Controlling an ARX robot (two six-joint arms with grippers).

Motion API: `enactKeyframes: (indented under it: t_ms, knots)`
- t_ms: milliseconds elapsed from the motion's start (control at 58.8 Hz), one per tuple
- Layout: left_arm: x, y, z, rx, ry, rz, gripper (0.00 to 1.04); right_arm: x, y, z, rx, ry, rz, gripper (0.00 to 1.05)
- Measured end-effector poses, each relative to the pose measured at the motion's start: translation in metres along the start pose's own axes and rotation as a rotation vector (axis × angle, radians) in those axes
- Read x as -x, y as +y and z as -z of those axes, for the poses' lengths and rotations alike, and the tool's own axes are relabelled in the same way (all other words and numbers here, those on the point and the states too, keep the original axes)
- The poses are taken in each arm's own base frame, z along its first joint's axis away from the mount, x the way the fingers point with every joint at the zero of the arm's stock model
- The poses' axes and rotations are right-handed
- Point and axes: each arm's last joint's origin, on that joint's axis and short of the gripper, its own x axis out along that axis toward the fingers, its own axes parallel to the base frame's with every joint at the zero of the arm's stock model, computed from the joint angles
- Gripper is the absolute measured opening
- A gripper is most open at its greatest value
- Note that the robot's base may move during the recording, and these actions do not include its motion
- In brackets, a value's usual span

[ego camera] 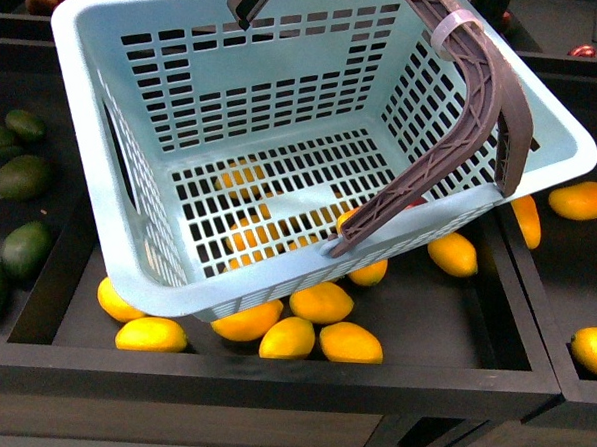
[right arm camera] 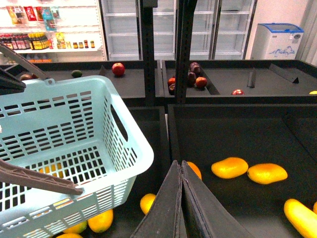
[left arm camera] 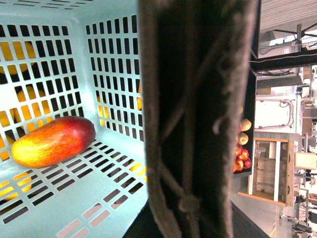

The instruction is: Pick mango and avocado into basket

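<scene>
The light teal basket (ego camera: 128, 225) hangs tilted over a dark bin, its brown handles (ego camera: 485, 103) swung up. My left gripper (left arm camera: 190, 213) is shut on one brown handle (left arm camera: 193, 114), which fills the middle of the left wrist view and hides the fingers. A red-to-yellow mango (left arm camera: 52, 141) lies on the slotted floor inside the basket (left arm camera: 59, 193). Several dark green avocados (ego camera: 23, 176) lie in the bin to the left of the basket. My right gripper (right arm camera: 181, 166) is shut with nothing in it. It hovers in front of the bins.
Plain yellow oval fruits (ego camera: 321, 302) lie under and around the basket and further right (right arm camera: 229, 167). Raised black dividers (ego camera: 530, 296) separate the bins. Red apples (right arm camera: 118, 68) sit on the back shelf, with glass-door fridges behind.
</scene>
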Motion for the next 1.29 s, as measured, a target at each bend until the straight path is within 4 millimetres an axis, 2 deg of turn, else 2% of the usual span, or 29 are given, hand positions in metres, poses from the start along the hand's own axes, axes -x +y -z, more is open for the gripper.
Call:
enactKeyframes:
  t_ms: [1054,1292]
  knots:
    - [0.000,0.000,0.000,-0.002,-0.001,0.000,0.06,0.030,0.000,0.002,0.002,0.000,-0.003,0.03]
    - [0.000,0.000,0.000,-0.001,-0.002,0.000,0.06,0.030,0.000,0.002,0.002,0.000,-0.003,0.44]
